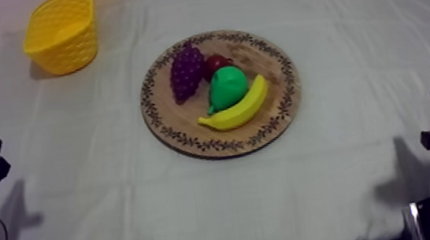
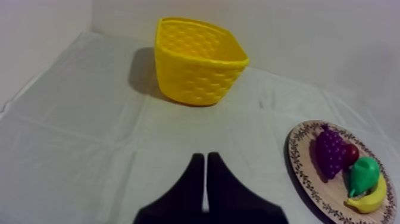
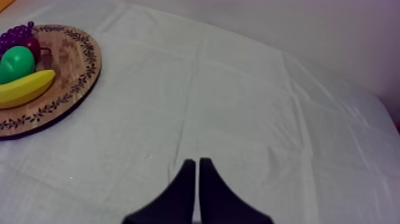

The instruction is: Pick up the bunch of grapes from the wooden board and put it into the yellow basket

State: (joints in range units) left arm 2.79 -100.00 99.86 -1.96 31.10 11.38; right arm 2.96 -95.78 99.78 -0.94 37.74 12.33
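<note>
Left pincer [image 2: 205,156] is pinched to a narrow wedge, empty, well above the bare bench [image 2: 89,149]. Right pincer [image 3: 193,161] is the same. Bunch of grapes [image 2: 329,152] is ahead-right of the left pincer, on the wooden board [image 2: 297,164], just beside the small red fruit [image 2: 351,154]. Yellow basket [image 2: 199,80] is straight ahead, further out. Suggest opening wide and coming down on the grapes' free side, clear of the pear [image 2: 363,174]. No readable labels.

Lab test rig, table [image 1: 102,200] w/ cloth [image 1: 360,110], plain wall [image 2: 333,36], toy fruit [image 1: 227,86]
</note>
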